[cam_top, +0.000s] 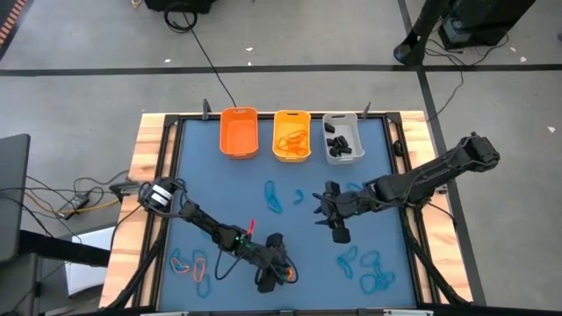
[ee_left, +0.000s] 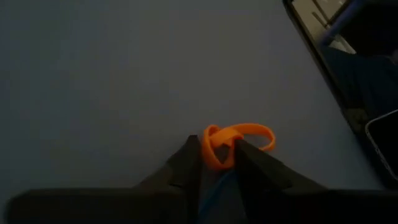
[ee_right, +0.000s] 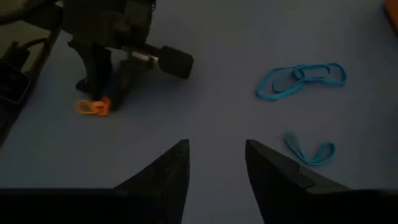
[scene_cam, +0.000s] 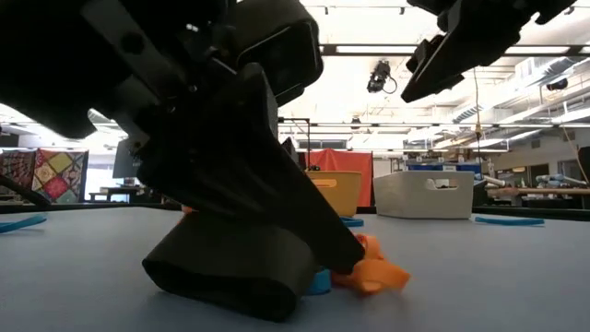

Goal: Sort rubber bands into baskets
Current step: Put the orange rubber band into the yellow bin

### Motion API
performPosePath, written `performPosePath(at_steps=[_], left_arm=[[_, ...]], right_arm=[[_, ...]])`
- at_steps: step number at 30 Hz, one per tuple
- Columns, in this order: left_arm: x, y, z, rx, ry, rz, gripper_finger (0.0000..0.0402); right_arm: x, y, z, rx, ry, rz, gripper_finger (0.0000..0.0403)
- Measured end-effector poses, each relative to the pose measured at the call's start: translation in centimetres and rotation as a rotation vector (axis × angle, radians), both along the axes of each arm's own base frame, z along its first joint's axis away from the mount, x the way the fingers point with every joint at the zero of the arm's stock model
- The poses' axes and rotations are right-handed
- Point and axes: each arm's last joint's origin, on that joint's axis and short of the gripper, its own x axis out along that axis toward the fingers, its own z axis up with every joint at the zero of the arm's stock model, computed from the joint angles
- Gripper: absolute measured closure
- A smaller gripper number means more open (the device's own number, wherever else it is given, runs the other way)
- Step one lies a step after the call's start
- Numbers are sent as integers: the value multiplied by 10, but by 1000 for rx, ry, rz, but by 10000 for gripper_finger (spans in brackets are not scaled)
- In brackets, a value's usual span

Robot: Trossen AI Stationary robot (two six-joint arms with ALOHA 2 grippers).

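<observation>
Baskets stand in a row at the bench's far edge: the orange basket looks empty, the yellow-orange basket holds orange bands, the grey-white basket holds black ones. Near the front edge, the left end effector, nearly closed, pinches an orange rubber band against the bench. The right end effector hovers mid-bench with fingers apart, holding nothing, near blue bands.
</observation>
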Motion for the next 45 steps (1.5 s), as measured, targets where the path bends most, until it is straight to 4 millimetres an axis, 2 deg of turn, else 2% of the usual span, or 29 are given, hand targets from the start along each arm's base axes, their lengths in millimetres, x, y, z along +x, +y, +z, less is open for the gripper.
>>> performPosePath(at_steps=[5, 7, 14, 18, 28, 33, 38, 41, 45], left_arm=[[0, 0, 2, 4, 1, -12, 377], [0, 1, 5, 15, -2, -27, 393], [9, 17, 17, 103, -88, 65, 389], [18, 28, 23, 117, -166, 118, 392], [27, 46, 42, 179, -298, 258, 393], [31, 53, 52, 196, -332, 288, 393], [33, 59, 56, 199, -348, 316, 393], [33, 59, 57, 212, -361, 314, 393], [33, 59, 56, 219, -352, 310, 393]], right_arm=[[-2, 4, 0, -9, -3, -10, 237], [-3, 4, 0, -2, 3, -15, 237], [0, 12, -8, 44, -9, -30, 237], [0, 17, -24, 86, -79, -1, 237], [-13, 19, -62, 237, -129, -14, 235], [-7, 22, -78, 282, -149, -16, 236], [0, 27, -86, 297, -178, 18, 236], [0, 27, -88, 280, -180, -5, 250], [0, 26, -86, 270, -192, -20, 301]])
